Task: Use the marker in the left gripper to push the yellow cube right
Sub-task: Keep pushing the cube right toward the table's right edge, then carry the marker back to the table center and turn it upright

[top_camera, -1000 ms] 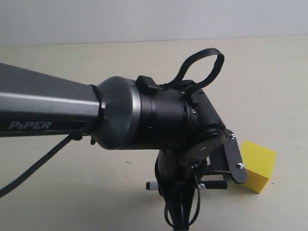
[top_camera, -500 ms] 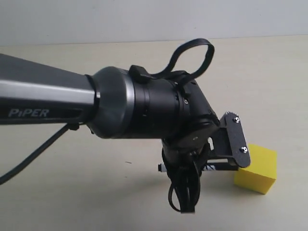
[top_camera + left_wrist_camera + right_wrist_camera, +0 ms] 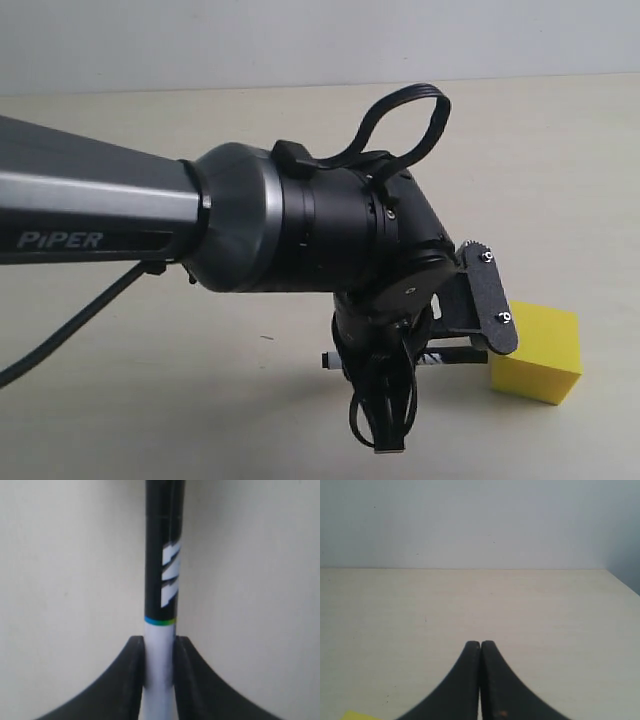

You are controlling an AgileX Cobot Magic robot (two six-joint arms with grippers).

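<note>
Beside yellow cube, marker (clamped)

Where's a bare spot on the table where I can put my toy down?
Two bare patches: the table strip between the arm and the back wall, and the near part under the arm, left of the marker. It is crowded at the exterior view's lower right, where the left end effector holds the marker beside the yellow cube.
</note>
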